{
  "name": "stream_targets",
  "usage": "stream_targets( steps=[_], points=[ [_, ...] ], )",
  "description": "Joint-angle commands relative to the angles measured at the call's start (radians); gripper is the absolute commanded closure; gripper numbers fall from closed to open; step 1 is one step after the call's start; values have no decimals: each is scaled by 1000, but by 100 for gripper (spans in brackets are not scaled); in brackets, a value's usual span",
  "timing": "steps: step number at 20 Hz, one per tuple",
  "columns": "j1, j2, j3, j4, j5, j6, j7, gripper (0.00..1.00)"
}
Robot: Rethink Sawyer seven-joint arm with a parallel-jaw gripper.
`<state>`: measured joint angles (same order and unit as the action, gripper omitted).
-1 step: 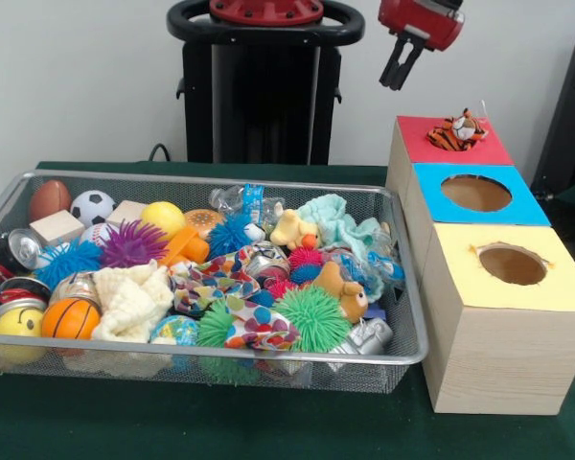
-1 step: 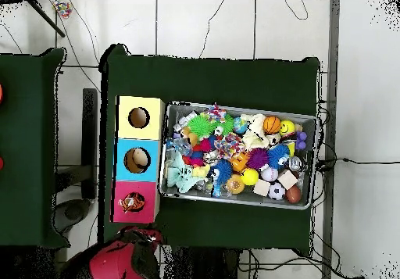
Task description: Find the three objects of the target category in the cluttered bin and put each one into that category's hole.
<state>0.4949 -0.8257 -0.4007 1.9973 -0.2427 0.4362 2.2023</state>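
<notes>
The claw [image 1: 400, 65] hangs open and empty, a tiger toy [image 1: 457, 131] lodged in the red box's hole [image 1: 450, 140] just below it, so next it must swing over to the bin [image 1: 201, 359] for another plush animal [image 1: 292, 230].

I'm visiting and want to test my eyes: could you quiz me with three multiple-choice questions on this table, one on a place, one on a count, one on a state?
1. Where is the tiger toy?
A in the bin
B on the red box
C on the yellow box

2. How many boxes stand beside the wire bin?
A two
B three
C four

3. The gripper is:
A raised, holding nothing
B down in the bin
C gripping a ball

Answers: 1 B, it sits in the red box top's hole. 2 B, red, blue, yellow. 3 A, it hangs empty above the boxes.
</notes>
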Motion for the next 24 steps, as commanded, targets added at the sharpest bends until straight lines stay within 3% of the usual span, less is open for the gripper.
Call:
stream_targets(
  steps=[1,19,24],
  points=[
    [-86,-1,169,-22,66,2,56,100],
    [-17,-25,218,-29,120,31,140,100],
    [-59,-17,266,-22,155,25,104,100]
  ],
)
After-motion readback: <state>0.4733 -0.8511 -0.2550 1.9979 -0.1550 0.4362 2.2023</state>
